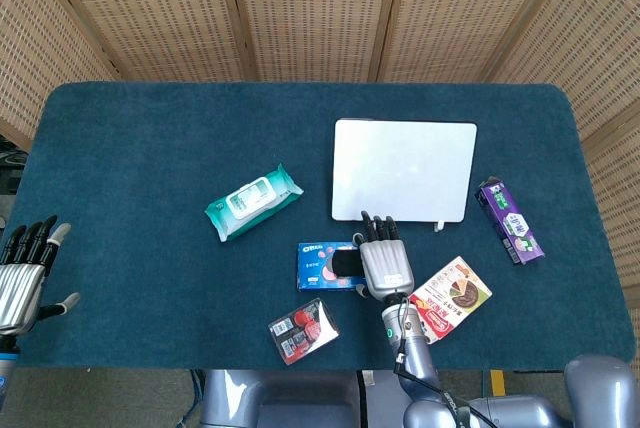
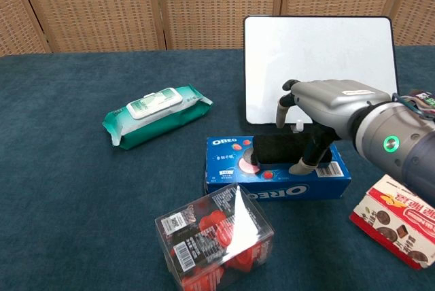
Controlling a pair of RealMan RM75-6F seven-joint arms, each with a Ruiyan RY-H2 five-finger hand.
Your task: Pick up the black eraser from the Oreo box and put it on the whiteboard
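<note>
**Black eraser on the Oreo box, right hand arched above it**

Black and felt-like, the eraser (image 2: 282,149) lies flat along the top of the Oreo box (image 2: 275,172), which sits near the front edge of the tabletop (image 1: 150,138), right of centre. The right hand (image 2: 319,104) arches over the eraser's right half, fingers spread and curved down, thumb tip at the eraser's near side; nothing is gripped yet. To close well, thumb and fingers would likely need to meet the eraser's long sides squarely and lift straight up, so the light box is not dragged. The whiteboard (image 2: 319,66), just behind the box, shows no writing. The left hand (image 1: 22,273) hangs open and unladen off the front-left corner.

Legible text: "OREO" appears on the box's top and front face. The green wipes pack (image 2: 156,114), the clear box of red sweets (image 2: 214,240), the snack carton (image 2: 401,219) and the purple packet (image 1: 510,220) carry print too small to read.
</note>
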